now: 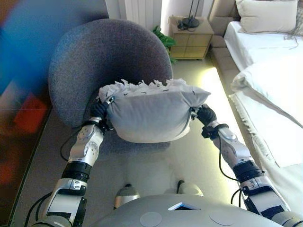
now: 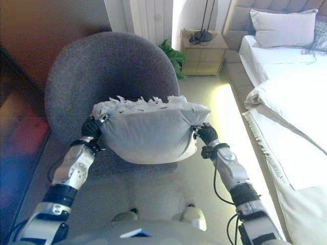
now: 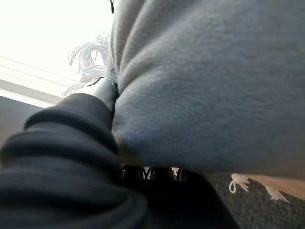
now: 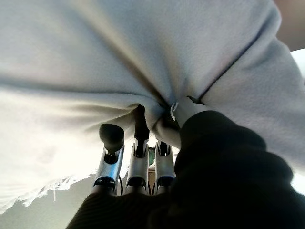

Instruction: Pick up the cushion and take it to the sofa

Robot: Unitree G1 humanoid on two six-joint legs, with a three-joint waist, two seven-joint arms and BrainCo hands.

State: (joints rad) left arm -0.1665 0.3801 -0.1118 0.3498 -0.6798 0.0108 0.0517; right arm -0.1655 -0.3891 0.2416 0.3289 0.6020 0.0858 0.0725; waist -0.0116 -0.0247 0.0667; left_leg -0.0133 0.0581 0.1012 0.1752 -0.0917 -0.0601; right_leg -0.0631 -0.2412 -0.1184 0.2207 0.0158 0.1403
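A light grey cushion (image 1: 149,116) with a white fringe along its top edge hangs between my two hands, lifted just above the seat of a round dark grey armchair (image 1: 94,56). My left hand (image 1: 100,111) grips the cushion's left end, with the thumb over the corner; its fingers are hidden under the cushion (image 3: 214,86) in the left wrist view. My right hand (image 1: 206,115) grips the right end; in the right wrist view its fingers (image 4: 112,138) and thumb dig into the cushion's cloth (image 4: 119,57).
A bed (image 1: 274,94) with white covers and a pillow (image 1: 267,14) runs along the right. A wooden nightstand (image 1: 191,38) with a lamp base stands at the back, a green plant (image 1: 163,38) beside it. Pale floor (image 1: 199,156) lies between armchair and bed.
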